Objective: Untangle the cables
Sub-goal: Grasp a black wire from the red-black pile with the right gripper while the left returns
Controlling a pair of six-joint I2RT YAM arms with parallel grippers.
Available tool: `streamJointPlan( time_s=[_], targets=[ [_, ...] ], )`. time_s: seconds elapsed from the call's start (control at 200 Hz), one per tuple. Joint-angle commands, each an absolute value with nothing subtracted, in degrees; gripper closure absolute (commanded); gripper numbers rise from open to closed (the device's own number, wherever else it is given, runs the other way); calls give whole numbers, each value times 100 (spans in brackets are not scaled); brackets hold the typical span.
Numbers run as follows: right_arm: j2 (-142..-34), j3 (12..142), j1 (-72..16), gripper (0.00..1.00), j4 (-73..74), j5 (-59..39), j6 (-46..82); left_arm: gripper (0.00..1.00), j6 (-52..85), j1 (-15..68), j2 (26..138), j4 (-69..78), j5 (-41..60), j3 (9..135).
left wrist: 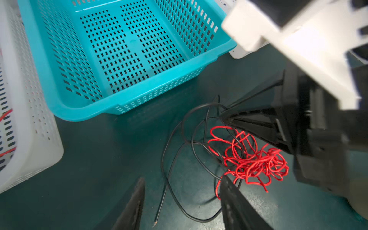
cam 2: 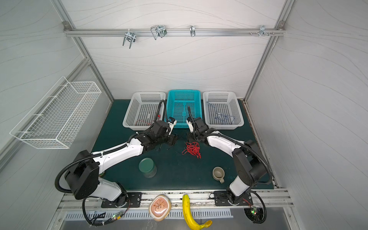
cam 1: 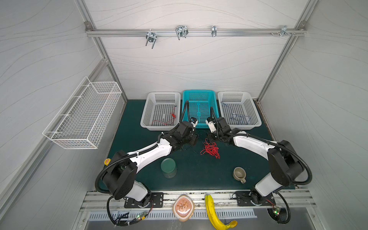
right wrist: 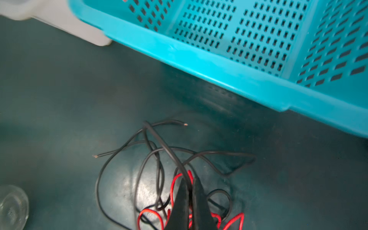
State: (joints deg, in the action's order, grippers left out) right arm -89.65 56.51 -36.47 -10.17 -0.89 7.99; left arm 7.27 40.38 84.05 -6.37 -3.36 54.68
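Note:
The cables lie tangled on the green mat: a red bundle and a thin black cable looped through it, with bare ends. My right gripper is shut on the black cable at the tangle's far edge. My left gripper stands open low over the mat just left of the tangle. A black loop lies between its fingers, untouched. One finger sits at the red bundle's edge.
Three baskets stand behind the tangle: a white one holding a red wire, a teal one, and a white one with a blue wire. A green jar and a mug stand nearer the front.

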Motion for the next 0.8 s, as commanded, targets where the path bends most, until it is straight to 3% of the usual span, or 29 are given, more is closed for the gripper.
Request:
streamJointPlan(
  time_s=[0.0,0.37,0.795],
  targets=[
    [-8337,5724,-3739,100,-1172,-78,374,39,666,4025,8201,-335,-472,5399],
    [-6616,5352,-3776,100,-554,-414,292,39,576,4025,8051,-204,-581,5214],
    [-6354,5780,-3772,100,82,-653,449,39,536,4017,8104,-125,-631,5120]
  ],
)
